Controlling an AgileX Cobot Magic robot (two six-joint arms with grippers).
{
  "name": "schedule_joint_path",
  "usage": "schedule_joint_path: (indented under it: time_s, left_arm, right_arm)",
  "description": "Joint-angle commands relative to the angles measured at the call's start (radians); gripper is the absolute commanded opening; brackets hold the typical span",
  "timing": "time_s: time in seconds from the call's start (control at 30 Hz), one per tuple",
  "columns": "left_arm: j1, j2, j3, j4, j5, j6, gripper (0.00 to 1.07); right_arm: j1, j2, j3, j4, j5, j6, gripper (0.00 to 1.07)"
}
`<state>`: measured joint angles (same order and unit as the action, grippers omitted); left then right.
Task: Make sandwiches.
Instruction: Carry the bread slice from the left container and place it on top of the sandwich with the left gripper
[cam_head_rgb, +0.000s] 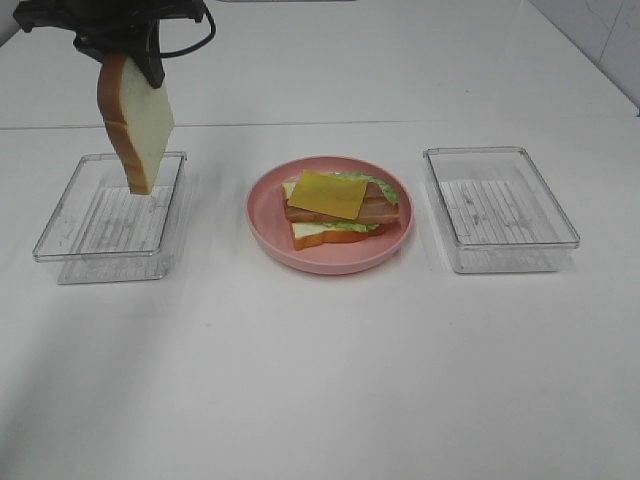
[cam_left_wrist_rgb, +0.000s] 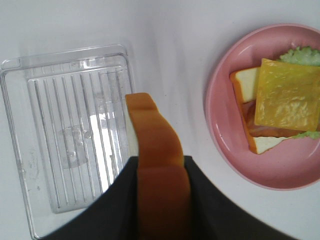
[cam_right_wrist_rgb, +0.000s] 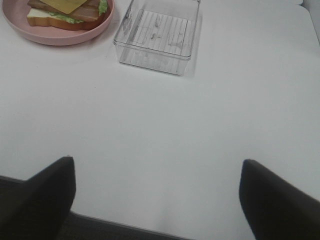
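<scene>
We see a white bread slice (cam_head_rgb: 140, 122) with an orange-brown crust against a plain white table (cam_head_rgb: 320, 380), and two clear plastic trays, the left tray (cam_head_rgb: 110, 205) and the right tray (cam_head_rgb: 500, 208), each with a ribbed pattern of parallel lines on its floor. On a round pink plate (cam_head_rgb: 330, 258) we see a glossy yellow cheese square (cam_head_rgb: 328, 193) over brown meat strips (cam_head_rgb: 372, 207), frilly green lettuce (cam_head_rgb: 385, 188) and another white, orange-crusted bread slice (cam_head_rgb: 315, 233).
</scene>
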<state>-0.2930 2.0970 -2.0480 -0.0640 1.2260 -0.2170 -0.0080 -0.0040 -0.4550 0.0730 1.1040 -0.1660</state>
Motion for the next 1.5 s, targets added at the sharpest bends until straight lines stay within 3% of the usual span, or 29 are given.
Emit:
schedule_joint_path:
  time_s: [0.03,0.07,0.1,0.17,0.2,0.27,0.3,0.33,0.4,0.43,0.5,0.6,0.93,1.17,1.23,1.27,1.3,1.33,1.37,1.4,1.43,1.47,1.5]
  left_arm:
    - [-0.005,-0.009,-0.005,-0.095,-0.023,0.012,0.03]
    - [-0.005,-0.009,-0.005,-0.095,-0.023,0.012,0.03]
    - [-0.005,0.001,-0.005,-0.176,-0.062,0.043,0.03]
    - [-0.005,0.007,-0.005,-0.215,-0.080,0.059,0.03]
    - [-0.005,0.022,-0.005,-0.315,-0.124,0.105,0.03]
    - [-0.005,0.031,-0.005,-0.371,-0.148,0.131,0.03]
    - [-0.005,0.054,-0.005,-0.487,-0.188,0.179,0.03]
    - [-0.005,0.054,-0.005,-0.487,-0.188,0.179,0.03]
    - [-0.012,0.093,-0.005,-0.622,-0.237,0.246,0.03]
    - [-0.012,0.093,-0.005,-0.622,-0.237,0.246,0.03]
    - [-0.024,0.137,-0.005,-0.722,-0.284,0.306,0.03]
    - [-0.051,0.198,-0.005,-0.792,-0.343,0.332,0.03]
    - [-0.088,0.332,-0.005,-0.860,-0.404,0.336,0.03]
    - [-0.087,0.366,-0.005,-0.838,-0.406,0.328,0.05]
    - [-0.087,0.366,-0.005,-0.807,-0.413,0.309,0.11]
    - [-0.088,0.366,-0.005,-0.770,-0.420,0.280,0.21]
    - [-0.088,0.366,-0.005,-0.770,-0.420,0.280,0.21]
    - [-0.088,0.366,-0.005,-0.752,-0.420,0.266,0.29]
    - [-0.088,0.366,-0.005,-0.723,-0.415,0.250,0.47]
    - [-0.088,0.366,-0.005,-0.723,-0.415,0.250,0.47]
    - [-0.088,0.366,-0.005,-0.704,-0.410,0.242,0.58]
    - [-0.088,0.364,-0.005,-0.672,-0.401,0.242,0.79]
    - [-0.088,0.364,-0.005,-0.672,-0.401,0.242,0.79]
  right_arm:
    - [-0.006,-0.034,-0.002,0.008,0.000,-0.011,0.87]
    - [-0.006,-0.034,-0.002,0.008,0.000,-0.011,0.87]
    - [-0.006,-0.034,-0.002,0.008,0.000,-0.011,0.87]
    - [-0.006,-0.034,-0.002,0.008,0.000,-0.011,0.87]
    - [-0.006,-0.034,-0.002,0.008,0.000,-0.011,0.87]
    - [-0.006,-0.034,-0.002,0.008,0.000,-0.011,0.87]
    - [-0.006,-0.034,-0.002,0.008,0.000,-0.011,0.87]
    - [-0.006,-0.034,-0.002,0.008,0.000,-0.011,0.87]
    - [-0.006,-0.034,-0.002,0.008,0.000,-0.011,0.87]
    - [-0.006,-0.034,-0.002,0.008,0.000,-0.011,0.87]
    - [-0.006,-0.034,-0.002,0.008,0.000,-0.011,0.87]
    - [-0.006,-0.034,-0.002,0.008,0.000,-0.011,0.87]
    - [-0.006,-0.034,-0.002,0.008,0.000,-0.011,0.87]
    - [-0.006,-0.034,-0.002,0.008,0.000,-0.011,0.87]
    - [-0.006,-0.034,-0.002,0.008,0.000,-0.011,0.87]
    - [-0.006,-0.034,-0.002,0.008,0.000,-0.011,0.87]
    - [-0.006,-0.034,-0.002,0.008,0.000,-0.011,0.87]
    - [-0.006,-0.034,-0.002,0.008,0.000,-0.011,0.87]
    - [-0.006,-0.034,-0.002,0.008,0.000,-0.011,0.87]
    - [-0.006,-0.034,-0.002,0.008,0.000,-0.011,0.87]
    - [-0.006,-0.034,-0.002,0.008,0.000,-0.011,0.87]
    - [-0.006,-0.034,-0.002,0.008,0.000,-0.011,0.87]
    - [-0.006,-0.034,-0.002,0.008,0.000,-0.011,0.87]
